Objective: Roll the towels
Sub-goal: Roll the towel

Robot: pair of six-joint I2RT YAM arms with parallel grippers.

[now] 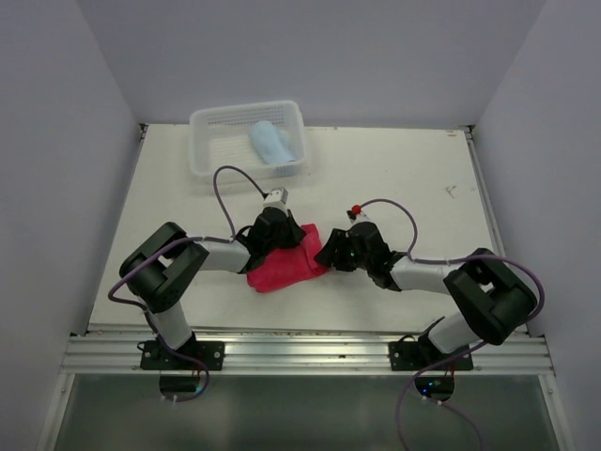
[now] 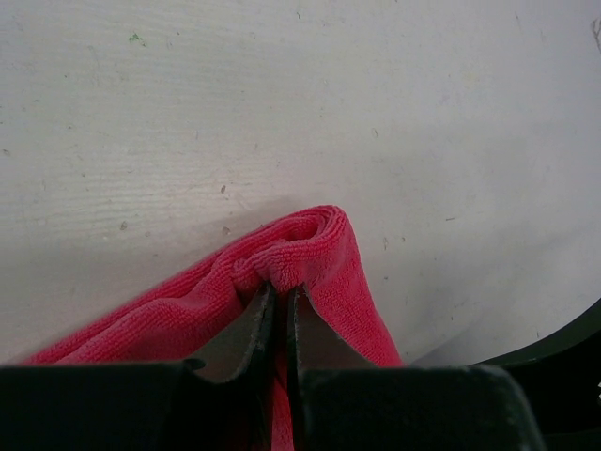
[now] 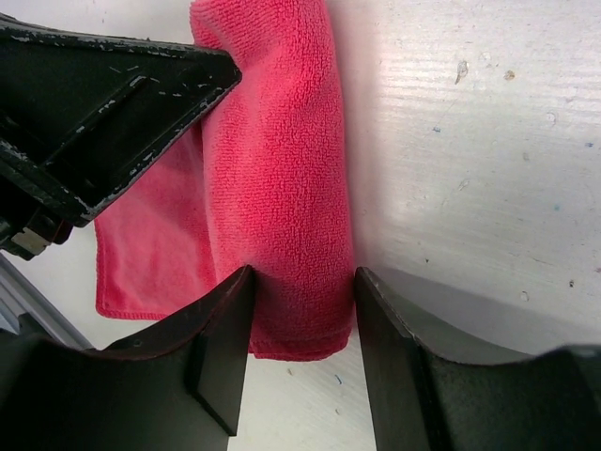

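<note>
The white table (image 1: 404, 188) is flat, faintly scuffed and speckled, and shut in by pale walls (image 1: 56, 141) on the left, right and far sides. A metal rail (image 1: 310, 352) runs along the near edge, behind both arms.

The red towel (image 1: 282, 268) lies between the two grippers, touching each. The left gripper (image 2: 280, 289) has its jaws pressed almost together, pinching a folded corner of the towel. Bare tabletop stretches ahead of it. The right gripper (image 3: 303, 282) is half spread, its jaws closing onto the sides of the towel's rolled part, and the flat remainder trails off to its left. To its right the table is bare out to the side wall.

Well beyond the left gripper, at the far edge, the basket (image 1: 211, 117) holds the blue towel (image 1: 270, 143). That towel looks rolled, though the overhead view shows it small.
</note>
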